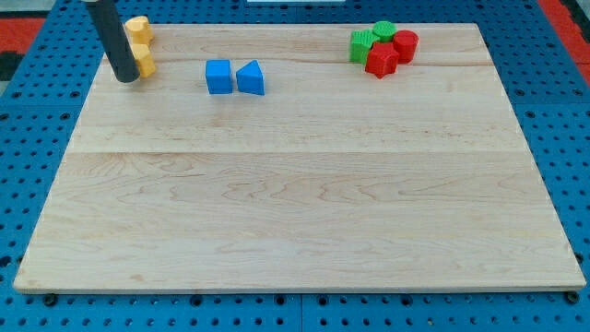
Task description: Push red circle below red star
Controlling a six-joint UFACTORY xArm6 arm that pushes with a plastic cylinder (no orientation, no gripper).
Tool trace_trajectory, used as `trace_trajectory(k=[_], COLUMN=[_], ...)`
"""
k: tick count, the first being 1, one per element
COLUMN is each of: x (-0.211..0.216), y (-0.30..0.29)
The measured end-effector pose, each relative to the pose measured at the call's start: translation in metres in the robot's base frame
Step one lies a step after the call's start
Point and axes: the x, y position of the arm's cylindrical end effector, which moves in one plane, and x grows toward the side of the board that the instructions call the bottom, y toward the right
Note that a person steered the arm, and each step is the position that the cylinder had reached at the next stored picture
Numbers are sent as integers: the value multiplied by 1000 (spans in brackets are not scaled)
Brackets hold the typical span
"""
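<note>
Tool (pixel 126 79) planted at the far upper left of the table (pixel 295 231), a bare rod grasping nothing, its end touching or just beside the lower of two yellow blocks (pixel 144 63), the upper yellow block (pixel 138 29) just above that. Blue cube (pixel 218 77) and blue triangular block (pixel 250 78) a short way toward the view's right of the tool. Red circle (pixel 405 45) well apart from the tool, far across toward the view's right, packed tight against the red star (pixel 381 61), with a green circle (pixel 384 31) and another green block (pixel 362 44) in the same clump. Likely trouble: crossing over could clip the blue pair; nudging the circle out of so tight a cluster could drag the star or greens along, shifting the very reference meant to stay put
</note>
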Motion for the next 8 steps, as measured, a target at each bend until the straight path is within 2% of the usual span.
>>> trace_trajectory(k=[2,4,6,8], x=[-37,-3,-18,-65], y=[-4,-16,65,70])
